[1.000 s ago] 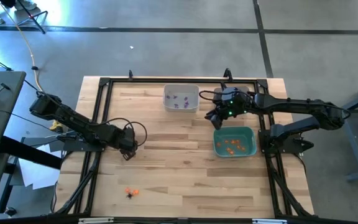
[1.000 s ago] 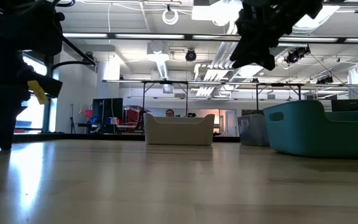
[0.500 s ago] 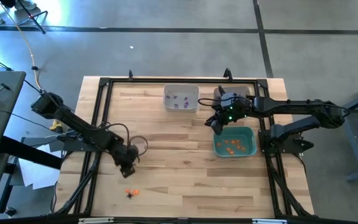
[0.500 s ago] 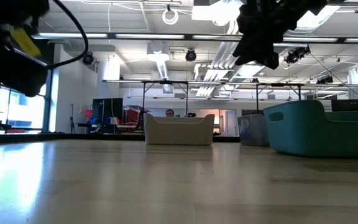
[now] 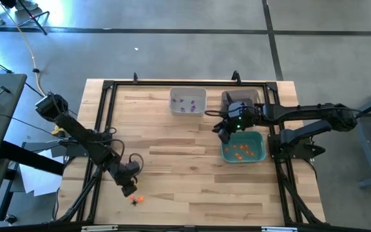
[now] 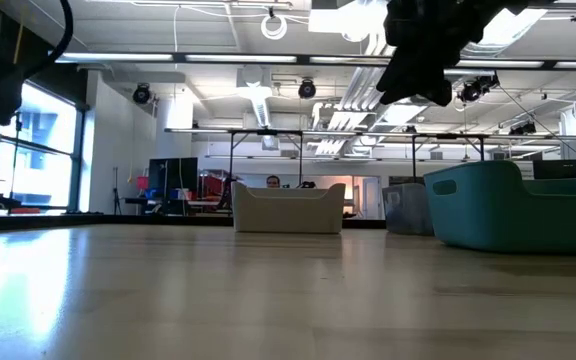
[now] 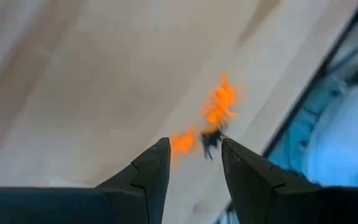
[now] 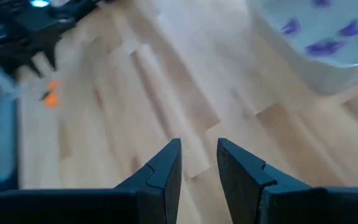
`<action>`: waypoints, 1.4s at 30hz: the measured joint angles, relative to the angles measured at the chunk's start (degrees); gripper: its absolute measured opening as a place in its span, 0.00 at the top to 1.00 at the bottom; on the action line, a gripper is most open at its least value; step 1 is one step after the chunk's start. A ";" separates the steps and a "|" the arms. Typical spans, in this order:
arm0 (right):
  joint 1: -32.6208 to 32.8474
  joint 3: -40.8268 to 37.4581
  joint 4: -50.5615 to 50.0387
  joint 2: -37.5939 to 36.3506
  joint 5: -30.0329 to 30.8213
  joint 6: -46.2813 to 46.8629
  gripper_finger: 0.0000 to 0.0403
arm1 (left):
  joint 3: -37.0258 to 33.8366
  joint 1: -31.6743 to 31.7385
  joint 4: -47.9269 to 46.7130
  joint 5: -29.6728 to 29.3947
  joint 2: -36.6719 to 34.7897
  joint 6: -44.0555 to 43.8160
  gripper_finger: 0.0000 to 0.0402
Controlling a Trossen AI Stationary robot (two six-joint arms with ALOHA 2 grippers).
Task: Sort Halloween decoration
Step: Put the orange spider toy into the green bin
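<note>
Wooden bench (image 5: 172,154) under both arms. Left end effector (image 5: 129,188) open, empty, just above the loose orange and black trinkets (image 5: 136,200) near the front edge. Right end effector (image 5: 224,131) open, empty, beside teal bin (image 5: 260,138) of orange pieces (image 5: 240,149); purple ones (image 5: 187,103) in white bin (image 5: 187,92).

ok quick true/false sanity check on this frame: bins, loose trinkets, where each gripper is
1. The teal bin holds orange trinkets. True.
2. The white bin holds orange pieces. False: it holds purple trinkets.
3. The left gripper is right beside the loose trinkets near the table's front edge. True.
4. The left gripper is clamped on a trinket. False: its fingers stand apart with nothing between.
5. The right gripper is inside the white bin. False: it hangs by the teal bin's left corner.
</note>
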 joint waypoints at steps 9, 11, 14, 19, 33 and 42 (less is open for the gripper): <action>1.26 0.00 0.01 0.00 6.98 1.93 0.75 | 0.00 1.10 -15.41 -0.63 -0.02 -1.17 0.67; 1.26 0.00 0.02 0.00 6.96 2.75 0.75 | 0.00 1.97 -18.73 3.51 -0.02 0.84 0.67; 1.26 0.00 0.02 0.00 6.96 2.95 0.75 | 0.00 3.14 -21.17 7.83 -0.01 4.48 0.67; 1.26 0.00 0.02 0.00 6.96 2.98 0.75 | 0.76 5.55 -20.67 6.65 -0.02 10.56 0.67; 6.45 0.00 0.19 2.00 6.85 2.98 0.75 | 7.50 8.47 -25.38 -2.59 -0.04 23.51 0.67; 10.28 0.00 0.48 7.34 6.85 2.98 0.75 | 7.50 4.15 -7.90 2.29 8.18 17.09 0.67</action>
